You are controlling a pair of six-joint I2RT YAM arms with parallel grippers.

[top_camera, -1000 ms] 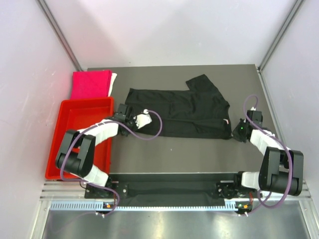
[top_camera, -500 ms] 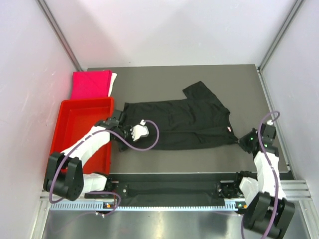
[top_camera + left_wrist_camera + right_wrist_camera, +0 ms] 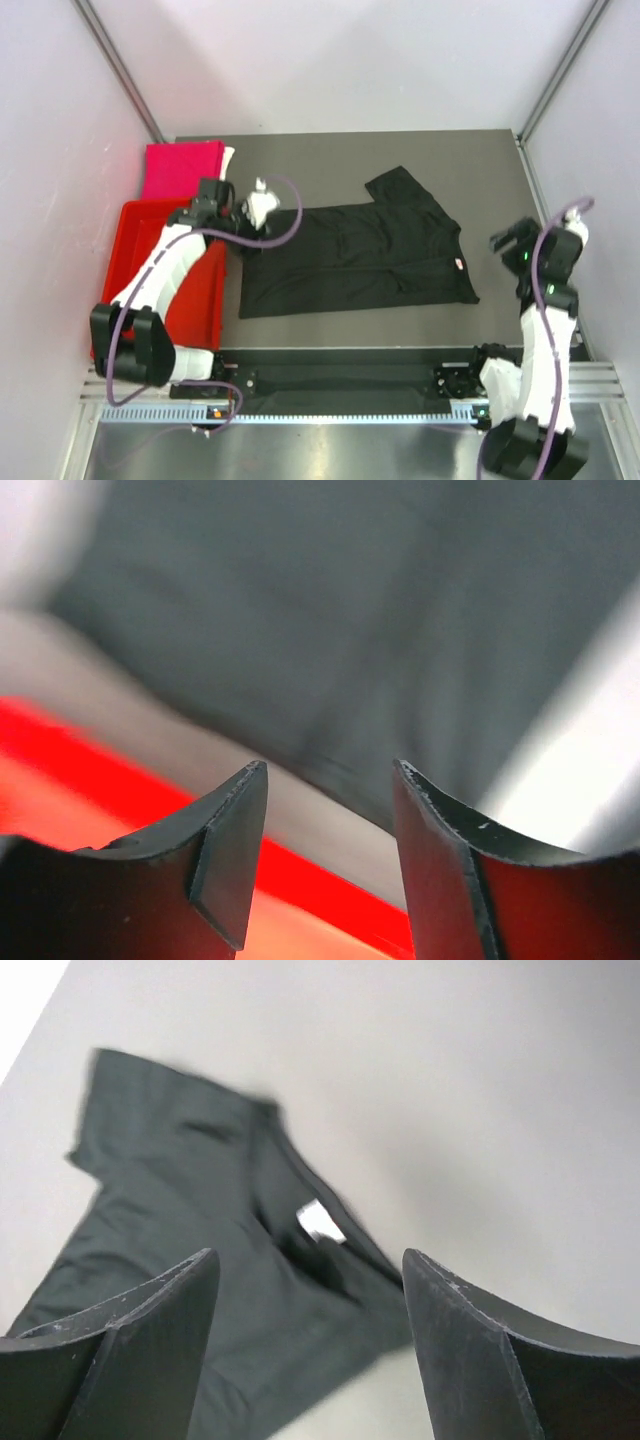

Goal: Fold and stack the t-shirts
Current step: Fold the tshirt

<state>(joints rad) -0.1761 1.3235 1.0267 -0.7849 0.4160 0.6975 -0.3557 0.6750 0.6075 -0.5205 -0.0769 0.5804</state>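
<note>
shirts: black t-shirt (image 3: 350, 255) lies spread flat on the middle of the dark table (image 3: 420, 150), neck end toward the right, one short sleeve sticking out toward the far edge; magenta folded shirt (image 3: 182, 168) sits at the far left corner of the table, with a white edge (image 3: 229, 160) along its right side
neck tag: small white tag (image 3: 457, 265) at the collar of the black t-shirt, also visible in the right wrist view
red tray (image 3: 140, 240): at the left side of the table, just nearer than the magenta folded shirt, its right wall beside the hem end of the black t-shirt
left gripper (image 3: 262, 203): up over the far left corner of the black t-shirt, close to the tray's far right corner; fingers parted with nothing between them; its wrist view is blurred, showing dark cloth and a strip of red tray below
right gripper (image 3: 508, 245): lifted off to the right of the collar, apart from the cloth; fingers spread wide and empty, looking down on the collar and tag
</note>
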